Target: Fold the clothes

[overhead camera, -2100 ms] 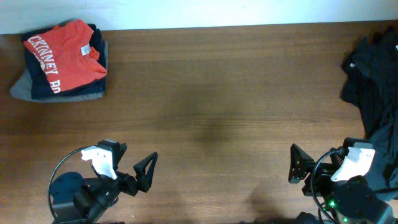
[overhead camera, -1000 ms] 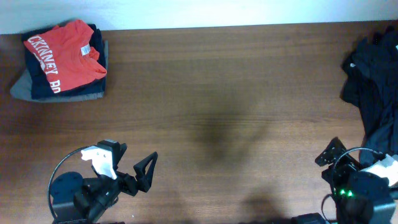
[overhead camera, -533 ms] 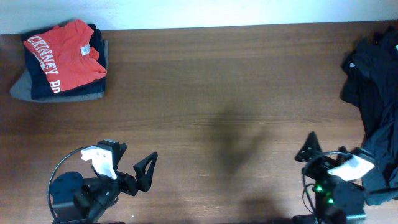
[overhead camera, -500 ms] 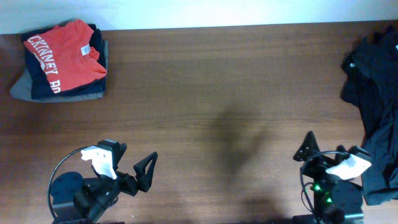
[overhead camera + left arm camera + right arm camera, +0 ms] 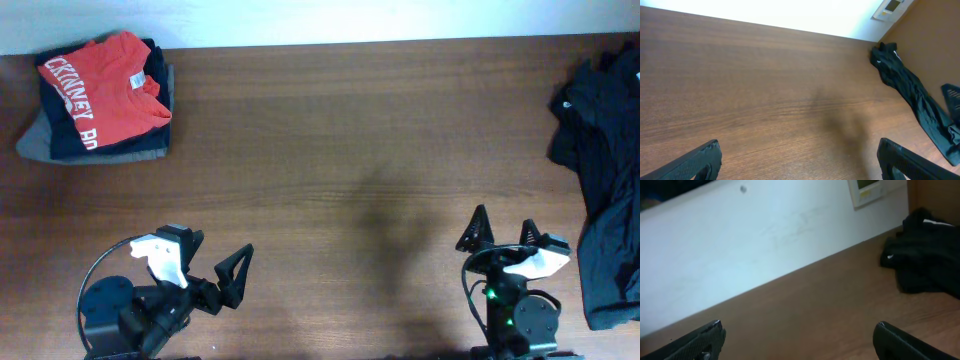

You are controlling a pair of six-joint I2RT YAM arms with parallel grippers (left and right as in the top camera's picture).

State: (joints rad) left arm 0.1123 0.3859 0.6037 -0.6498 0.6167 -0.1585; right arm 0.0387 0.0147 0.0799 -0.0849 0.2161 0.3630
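Observation:
A folded orange-red T-shirt (image 5: 100, 85) with white lettering lies on top of a stack of folded navy and grey clothes (image 5: 45, 140) at the table's back left corner. A heap of unfolded black clothes (image 5: 605, 150) lies along the right edge; it also shows in the left wrist view (image 5: 910, 95) and the right wrist view (image 5: 927, 255). My left gripper (image 5: 215, 265) is open and empty at the front left. My right gripper (image 5: 500, 235) is open and empty at the front right, left of the black heap.
A white wall (image 5: 765, 235) runs behind the table's back edge, with a small wall panel (image 5: 865, 190) on it. Bare wooden tabletop (image 5: 350, 150) lies between the folded stack and the black heap.
My right arm has swung round and moved lower; its open fingers now point toward the back of the table. My left arm has not moved.

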